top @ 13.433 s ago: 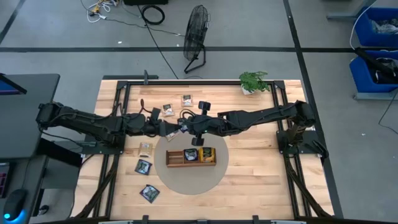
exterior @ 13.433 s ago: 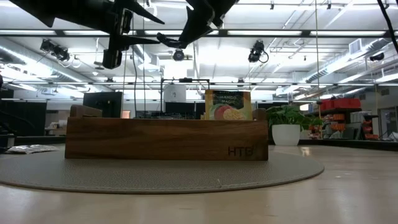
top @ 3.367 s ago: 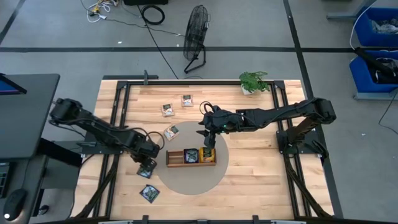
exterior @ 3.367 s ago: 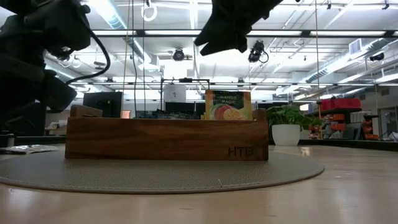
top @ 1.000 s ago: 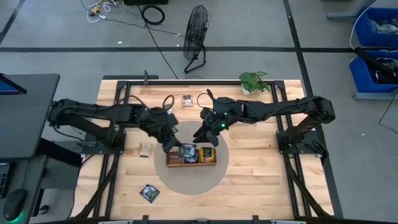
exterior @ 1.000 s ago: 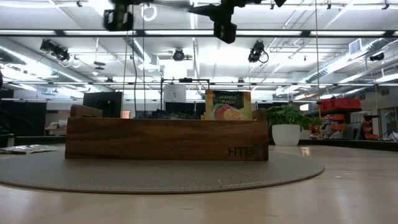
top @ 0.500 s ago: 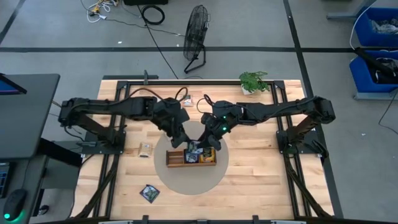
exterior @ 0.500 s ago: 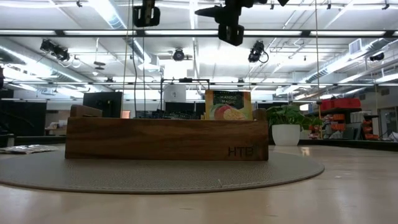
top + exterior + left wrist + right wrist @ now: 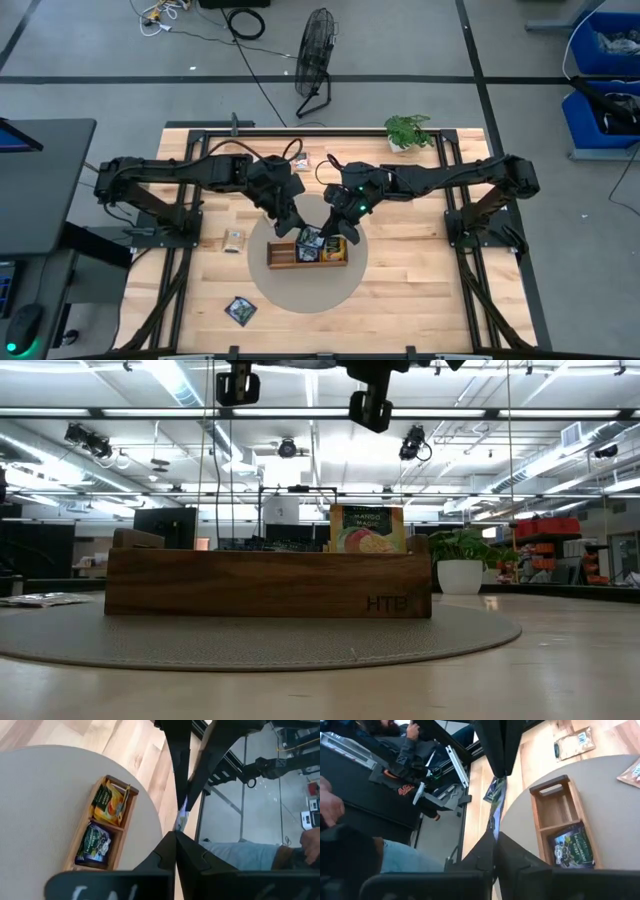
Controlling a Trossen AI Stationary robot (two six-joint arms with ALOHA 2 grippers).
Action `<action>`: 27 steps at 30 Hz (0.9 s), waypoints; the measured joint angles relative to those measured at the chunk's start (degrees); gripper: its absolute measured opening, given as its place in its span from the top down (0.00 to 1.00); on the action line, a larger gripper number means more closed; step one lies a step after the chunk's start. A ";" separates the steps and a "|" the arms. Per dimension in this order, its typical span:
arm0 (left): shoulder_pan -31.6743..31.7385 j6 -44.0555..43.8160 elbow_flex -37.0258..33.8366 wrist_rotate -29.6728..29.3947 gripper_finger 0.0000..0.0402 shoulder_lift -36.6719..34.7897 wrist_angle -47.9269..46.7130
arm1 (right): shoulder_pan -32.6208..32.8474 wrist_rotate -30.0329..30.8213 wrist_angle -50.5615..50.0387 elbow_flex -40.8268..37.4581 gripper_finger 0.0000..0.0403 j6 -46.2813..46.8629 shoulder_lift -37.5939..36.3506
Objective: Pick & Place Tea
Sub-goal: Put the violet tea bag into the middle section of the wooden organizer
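Observation:
A dark tea sachet (image 9: 313, 238) hangs in the air over the wooden tray (image 9: 280, 254), between my two grippers. My left gripper (image 9: 303, 231) reaches it from the table's left and my right gripper (image 9: 327, 236) from the right; both are shut on it. In the wrist views the sachet (image 9: 182, 813) shows edge-on as a thin strip. The tray (image 9: 84, 838) holds an orange sachet (image 9: 110, 803) and a dark one (image 9: 93, 845). In the low view the orange sachet (image 9: 367, 528) stands upright in the tray (image 9: 268, 582). My left gripper pinches one edge of the sachet (image 9: 178, 824) between its two fingers, slanting down from the far left. The sachet is clear of the tray. My right gripper pinches the opposite edge (image 9: 494, 820) between its two fingers, slanting down from the far right, facing the left fingers (image 9: 503, 755).
The tray stands on a round grey mat (image 9: 300, 292). A beige sachet (image 9: 234, 240) and a dark one (image 9: 240, 310) lie on the wood at the left, another (image 9: 303, 159) at the far side. A potted plant (image 9: 408, 131) stands at the far right. A person sits at the near side of the table.
My left gripper has carried the dark sachet toward the table's right, to above the tray's middle, and lifted it a little. My right gripper has come toward the near edge to meet the sachet's other side. Both have kept nearly still for the last half second.

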 joint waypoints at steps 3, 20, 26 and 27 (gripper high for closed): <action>0.00 0.16 0.00 -0.36 0.97 -0.01 0.43 | 0.02 0.51 -0.55 0.00 0.99 -0.98 0.00; -2.14 4.48 -0.32 -29.67 0.81 -16.21 2.17 | -0.01 21.11 2.84 -0.02 1.00 -7.62 -6.59; -2.44 4.49 -0.42 -35.19 0.77 -21.05 4.82 | -0.01 30.76 9.49 -0.02 1.00 -10.96 -10.47; -2.43 4.93 -0.42 -35.62 0.76 -21.68 6.21 | -0.01 31.89 11.11 -0.02 1.00 -10.96 -10.85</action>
